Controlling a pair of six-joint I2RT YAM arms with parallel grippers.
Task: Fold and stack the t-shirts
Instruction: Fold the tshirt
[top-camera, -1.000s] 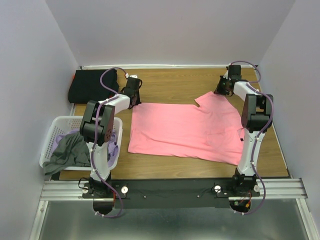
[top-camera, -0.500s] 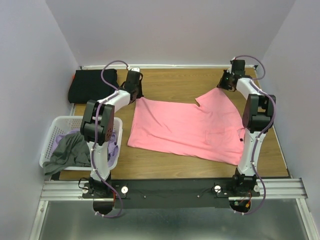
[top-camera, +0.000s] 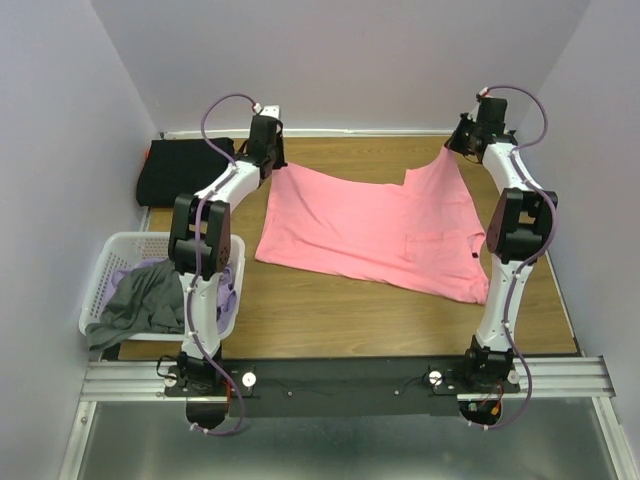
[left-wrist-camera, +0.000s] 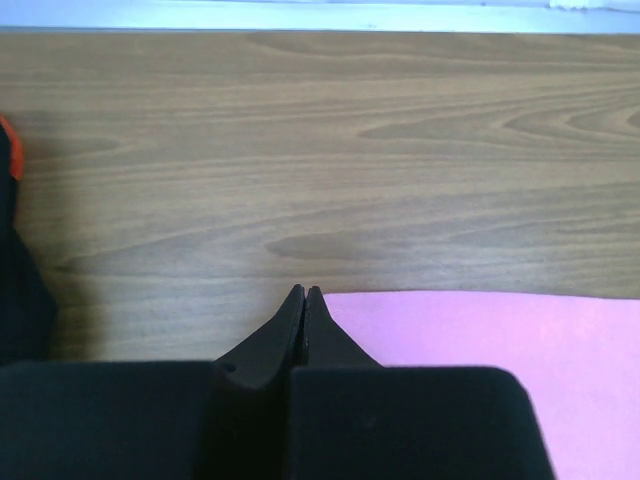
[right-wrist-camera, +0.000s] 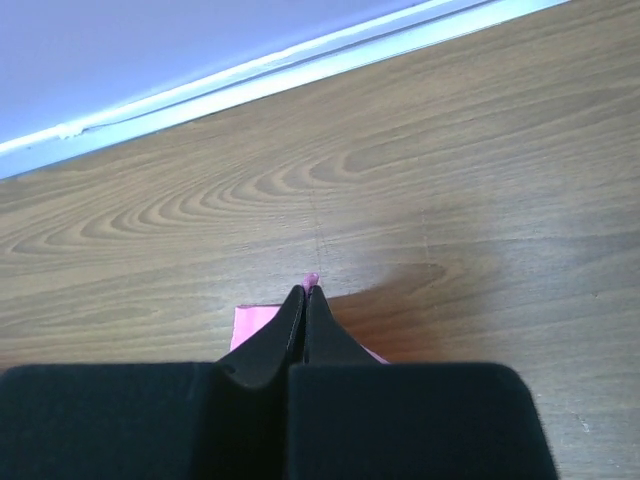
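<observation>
A bright pink t-shirt is spread across the middle of the wooden table, its two far corners lifted. My left gripper is shut on the far left corner; in the left wrist view pink cloth hangs to the right of the closed tips. At the far right corner my right gripper is shut on the cloth, and a bit of pink pokes out between its tips. A folded black t-shirt lies at the back left. Grey and lavender t-shirts sit in the basket.
A white lattice laundry basket stands at the left edge beside the left arm's base. Lavender walls close in the table on three sides, with a white strip along the back edge. The black rail with both arm bases runs along the near edge.
Both grippers have moved toward the back wall and risen, pulling the pink t-shirt's far corners with them. The shirt has slid back and stretched flatter.
</observation>
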